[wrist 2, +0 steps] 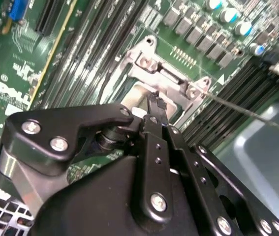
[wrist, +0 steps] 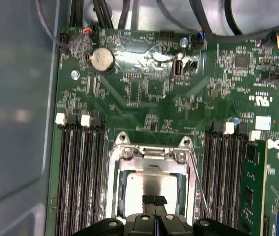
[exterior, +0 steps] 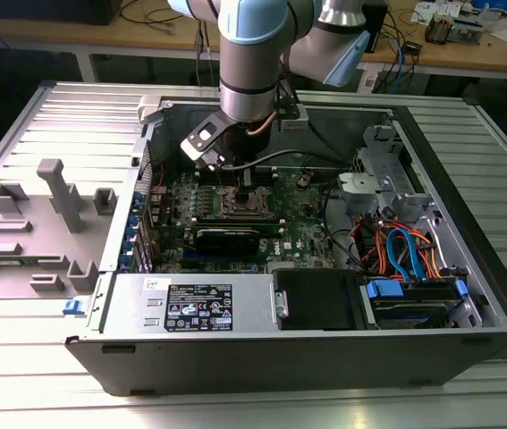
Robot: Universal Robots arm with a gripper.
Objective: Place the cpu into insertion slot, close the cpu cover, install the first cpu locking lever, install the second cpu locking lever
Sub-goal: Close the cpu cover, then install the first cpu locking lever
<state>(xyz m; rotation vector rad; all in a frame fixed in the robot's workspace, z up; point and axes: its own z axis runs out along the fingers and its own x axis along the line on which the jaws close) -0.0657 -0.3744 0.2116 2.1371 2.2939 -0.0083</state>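
In the open computer case, the jaws hung pinched shut over the seated cpu, seemingly to push, not grip.

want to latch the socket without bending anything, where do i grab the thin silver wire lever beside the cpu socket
Probably near its free end: the thin silver wire lever juts out from the silvery square socket frame over the long black memory slots. Come from above, jaws across the wire.
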